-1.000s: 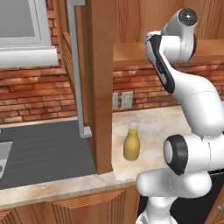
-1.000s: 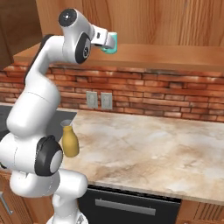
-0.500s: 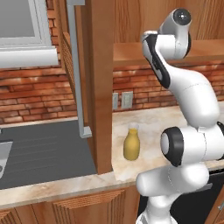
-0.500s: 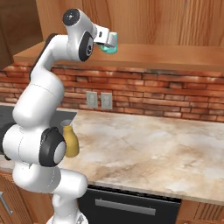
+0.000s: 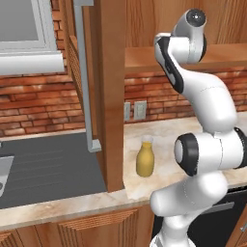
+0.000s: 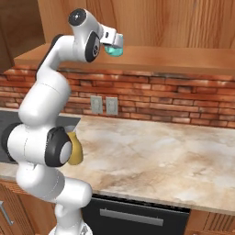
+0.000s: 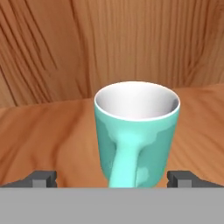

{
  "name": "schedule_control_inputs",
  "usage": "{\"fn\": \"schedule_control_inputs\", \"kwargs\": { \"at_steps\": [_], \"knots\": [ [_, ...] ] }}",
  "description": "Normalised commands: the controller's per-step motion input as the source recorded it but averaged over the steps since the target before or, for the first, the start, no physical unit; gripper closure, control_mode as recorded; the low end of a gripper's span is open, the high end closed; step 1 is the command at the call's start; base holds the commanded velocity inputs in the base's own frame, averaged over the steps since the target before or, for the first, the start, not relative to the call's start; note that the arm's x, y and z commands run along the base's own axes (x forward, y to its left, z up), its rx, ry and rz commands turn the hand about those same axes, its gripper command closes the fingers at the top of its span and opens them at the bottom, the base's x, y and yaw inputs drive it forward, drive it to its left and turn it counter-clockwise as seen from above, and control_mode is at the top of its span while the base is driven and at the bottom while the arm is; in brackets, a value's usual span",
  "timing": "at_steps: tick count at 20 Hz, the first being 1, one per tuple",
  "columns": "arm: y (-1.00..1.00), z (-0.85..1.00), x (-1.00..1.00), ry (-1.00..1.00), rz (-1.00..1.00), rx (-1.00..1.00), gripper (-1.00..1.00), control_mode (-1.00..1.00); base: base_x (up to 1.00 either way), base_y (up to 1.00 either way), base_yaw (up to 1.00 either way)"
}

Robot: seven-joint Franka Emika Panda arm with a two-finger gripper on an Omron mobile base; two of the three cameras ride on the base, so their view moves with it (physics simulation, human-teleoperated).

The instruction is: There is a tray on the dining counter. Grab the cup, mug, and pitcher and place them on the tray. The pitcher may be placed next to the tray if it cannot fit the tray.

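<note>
The pale teal mug stands upright on a high wooden shelf, its handle turned toward the hand. My gripper is open, with one fingertip on each side of the mug's base and neither touching it. From the right base view, the gripper is held up at shelf height against the mug. The mustard-yellow pitcher stands on the marble kitchen counter below, and in the right base view the pitcher is partly hidden behind my arm. The tray, the cup and the dining counter are out of view.
A tall wooden cabinet side stands left of the pitcher, with a dark sink area beyond it. The red brick wall with outlets backs the counter. A dark oven front sits below.
The arm's elbow and upper links have shifted slightly. The hand has moved further in toward the mug on the shelf with its jaws open as before.
</note>
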Motion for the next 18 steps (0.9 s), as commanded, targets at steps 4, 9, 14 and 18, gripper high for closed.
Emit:
{"fn": "schedule_control_inputs", "kwargs": {
  "at_steps": [4, 9, 14, 18],
  "knots": [
    [0.0, 0.0, 0.2, 0.0, -0.01, 0.0, -1.0, -1.0, 0.0, 0.0, 0.0],
    [0.0, 0.0, 0.15, 0.0, -0.01, 0.0, 1.0, -1.0, 0.0, 0.0, 0.0],
    [0.0, 0.0, 0.01, 0.0, 0.0, 0.0, 1.0, -1.0, 0.0, 0.0, 0.0],
    [0.0, 0.0, 0.0, 0.0, 0.0, 0.0, 1.0, -1.0, 0.0, 0.0, 0.0]
  ]
}}
